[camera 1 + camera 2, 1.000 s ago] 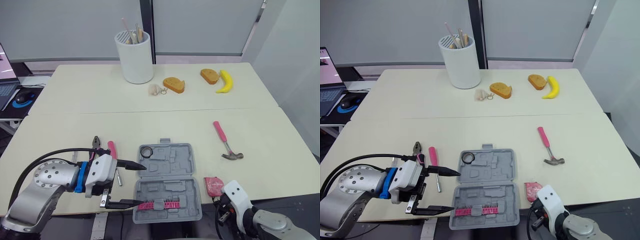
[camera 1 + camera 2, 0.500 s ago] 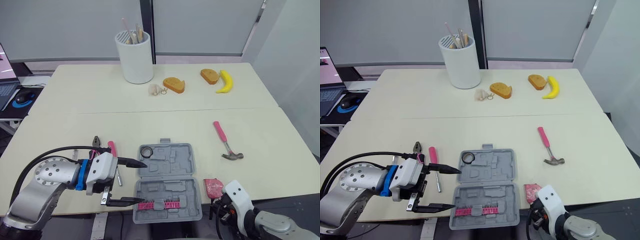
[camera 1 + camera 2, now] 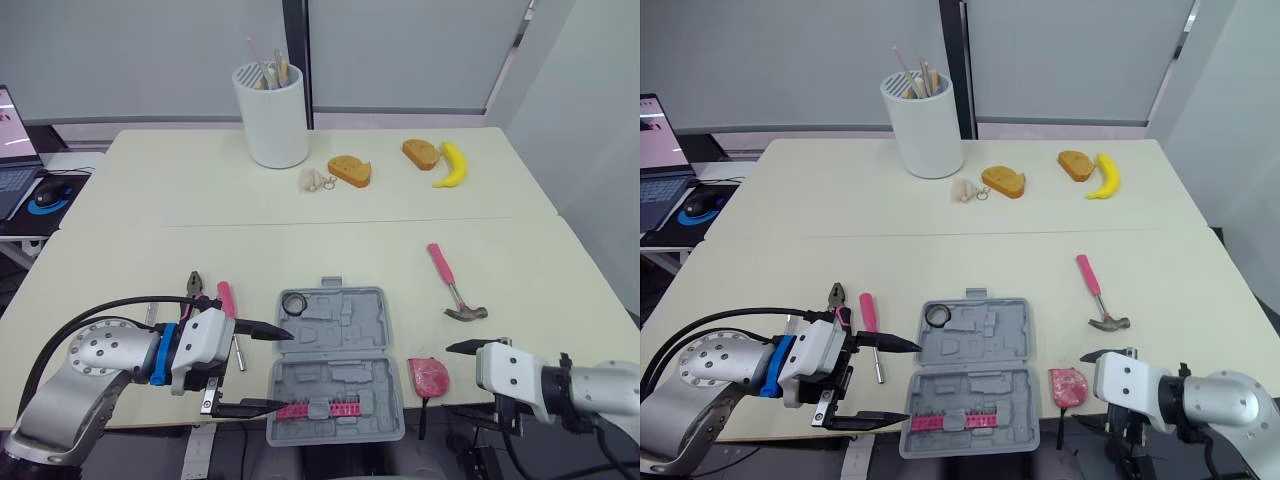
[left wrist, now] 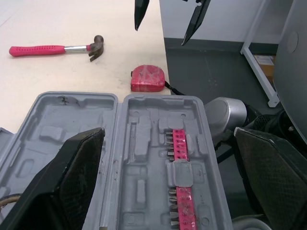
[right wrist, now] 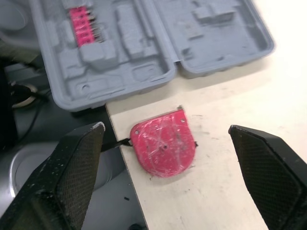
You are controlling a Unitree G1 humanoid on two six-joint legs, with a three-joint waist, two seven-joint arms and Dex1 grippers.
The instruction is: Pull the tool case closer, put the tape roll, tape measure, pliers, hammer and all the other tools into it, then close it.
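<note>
Tool case [image 3: 335, 365] lies open and flat at the table's front edge, hinge running left-right, carry tab on the far side. Its near half hangs a bit past the edge. Tape roll [image 3: 293, 303] sits in the far half's left corner. Pink bit strip [image 3: 318, 409] lies left-right in the near half.

Hammer [image 3: 450, 285] is right of the case and well apart. Its long axis runs near-far w/ a slight tilt, pink handle pointing away, head nearest the robot. Tape measure [image 3: 428, 377] is just right of the case's near half, at the very edge, black strap hanging off. Pliers [image 3: 192, 285] and screwdriver [image 3: 225, 298] lie left of the case, both near-far. Plier nose points away; screwdriver's pink handle is far, shaft near.

L gripper [image 3: 287, 369] hovers at the case's left side, fingers wide apart, holding nothing. R gripper [image 5: 165, 128] also has fingers spread, empty, raised just right of the tape measure w/o touching.

Vs 0.5 s ago: R arm has swung up from below the table edge and now reaches in from the right toward the tape measure. L gripper has barely shifted. Tools and case unmoved.
</note>
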